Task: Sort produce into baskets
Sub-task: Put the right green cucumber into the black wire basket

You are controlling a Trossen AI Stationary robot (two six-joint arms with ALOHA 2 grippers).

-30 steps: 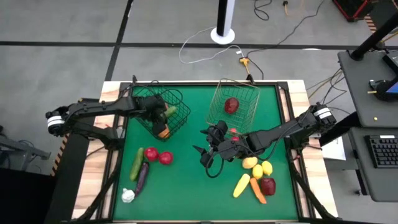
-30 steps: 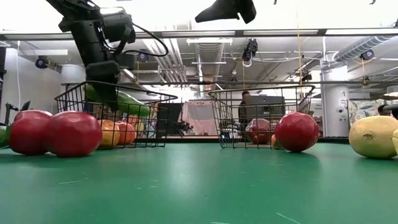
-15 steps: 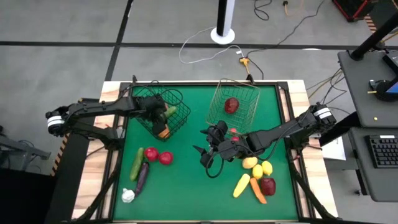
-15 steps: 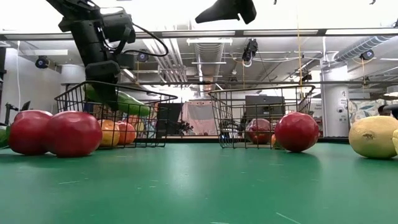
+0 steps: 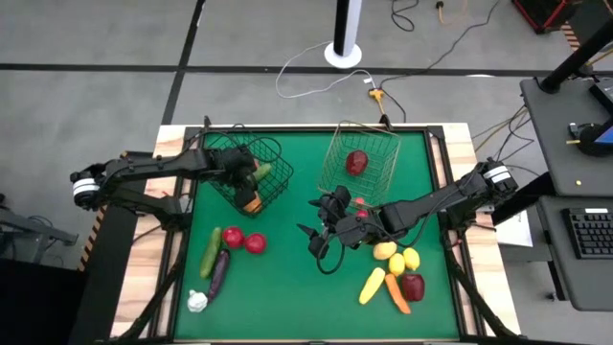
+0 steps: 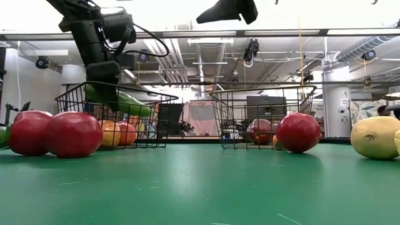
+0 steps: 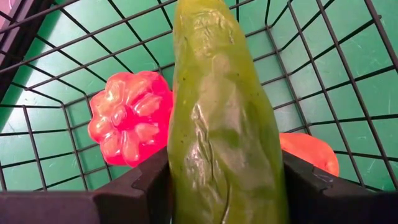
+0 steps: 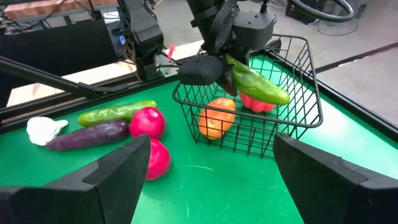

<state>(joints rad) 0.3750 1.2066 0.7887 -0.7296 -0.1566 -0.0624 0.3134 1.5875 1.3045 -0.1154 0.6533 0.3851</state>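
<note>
bench [image 5: 287, 287]: green mat, wood rim | room: grey floor, cables | writing: none legible | left gripper [image 7: 224, 180] jaws clamp green pepper [image 7: 217, 112] in dark basket [image 5: 251, 172] | right gripper [image 8: 205, 168] jaws wide

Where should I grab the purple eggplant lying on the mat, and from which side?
Grip the purple eggplant across its middle, straight down from above. It lies flat and long, so the grip spans its narrow width. The white garlic sits by one end and the green cucumber close alongside, so the middle likely leaves most room.
</note>
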